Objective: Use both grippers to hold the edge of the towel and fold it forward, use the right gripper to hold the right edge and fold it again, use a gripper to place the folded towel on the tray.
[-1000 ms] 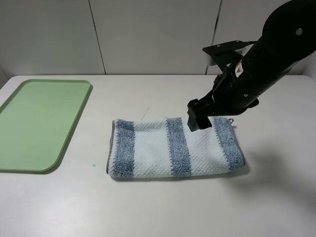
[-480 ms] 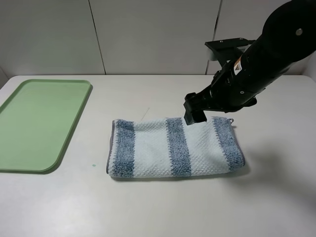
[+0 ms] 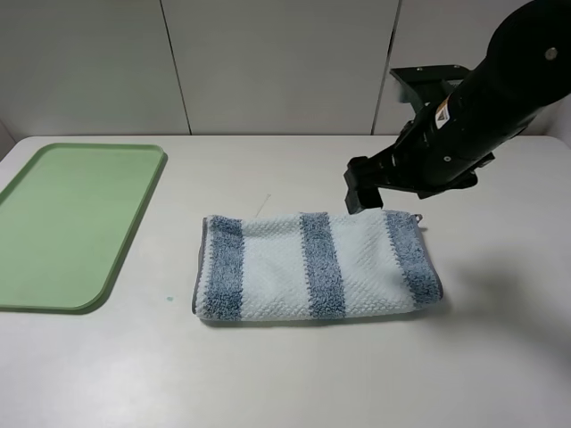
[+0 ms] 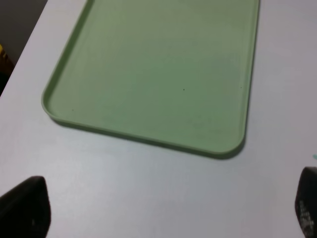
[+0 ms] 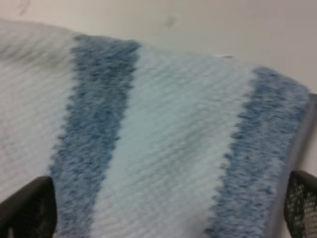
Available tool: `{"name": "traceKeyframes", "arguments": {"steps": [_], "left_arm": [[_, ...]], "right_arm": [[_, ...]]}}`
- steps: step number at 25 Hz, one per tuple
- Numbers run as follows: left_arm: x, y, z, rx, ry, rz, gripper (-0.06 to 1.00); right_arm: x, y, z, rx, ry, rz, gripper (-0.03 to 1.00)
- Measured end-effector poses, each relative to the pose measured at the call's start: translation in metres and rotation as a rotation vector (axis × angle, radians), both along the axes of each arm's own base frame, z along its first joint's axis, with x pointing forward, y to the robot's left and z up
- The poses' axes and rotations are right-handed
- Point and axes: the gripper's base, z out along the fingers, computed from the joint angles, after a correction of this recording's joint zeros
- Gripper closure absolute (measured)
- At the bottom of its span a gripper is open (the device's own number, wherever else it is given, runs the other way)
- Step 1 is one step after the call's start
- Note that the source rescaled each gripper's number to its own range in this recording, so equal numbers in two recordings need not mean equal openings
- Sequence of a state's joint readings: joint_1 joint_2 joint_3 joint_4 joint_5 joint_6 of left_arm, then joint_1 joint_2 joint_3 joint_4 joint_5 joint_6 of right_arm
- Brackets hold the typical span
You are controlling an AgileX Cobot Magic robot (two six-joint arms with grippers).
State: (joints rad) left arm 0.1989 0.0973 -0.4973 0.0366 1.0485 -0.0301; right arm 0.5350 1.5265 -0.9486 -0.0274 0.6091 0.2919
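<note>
The towel, white with blue-grey stripes, lies folded once on the table, right of the tray. The towel fills the right wrist view. My right gripper hovers above the towel's far edge, open and empty; its fingertips show wide apart in the right wrist view. My left gripper is out of the exterior view; its fingertips show wide apart in the left wrist view, above the table near the light-green tray, which is empty.
The white table has a small green speck left of the towel. A panelled wall stands behind the table.
My right gripper has moved only slightly, still above the towel's far edge. The towel has stayed flat.
</note>
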Motion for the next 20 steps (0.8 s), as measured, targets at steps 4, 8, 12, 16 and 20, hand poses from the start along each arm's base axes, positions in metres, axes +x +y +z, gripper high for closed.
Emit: {"name": "traceKeyframes", "arguments": {"steps": [4,8,12,16,20], "left_arm": [[0.000,0.000,0.000,0.000,0.000,0.000,-0.05],[0.000,0.000,0.000,0.000,0.000,0.000,-0.05],[0.000,0.000,0.000,0.000,0.000,0.000,-0.05],[0.000,0.000,0.000,0.000,0.000,0.000,-0.05],[0.000,0.000,0.000,0.000,0.000,0.000,-0.05]], "right_arm": [[0.006,-0.017,-0.001,-0.016,0.028,-0.061,-0.03],[0.012,-0.033,-0.002,-0.028,0.048,-0.104,-0.03],[0.017,-0.043,-0.005,-0.034,0.057,-0.111,-0.03],[0.026,-0.054,-0.025,-0.050,0.138,-0.144,-0.03],[0.036,-0.062,-0.046,-0.045,0.194,-0.177,-0.03]]}}
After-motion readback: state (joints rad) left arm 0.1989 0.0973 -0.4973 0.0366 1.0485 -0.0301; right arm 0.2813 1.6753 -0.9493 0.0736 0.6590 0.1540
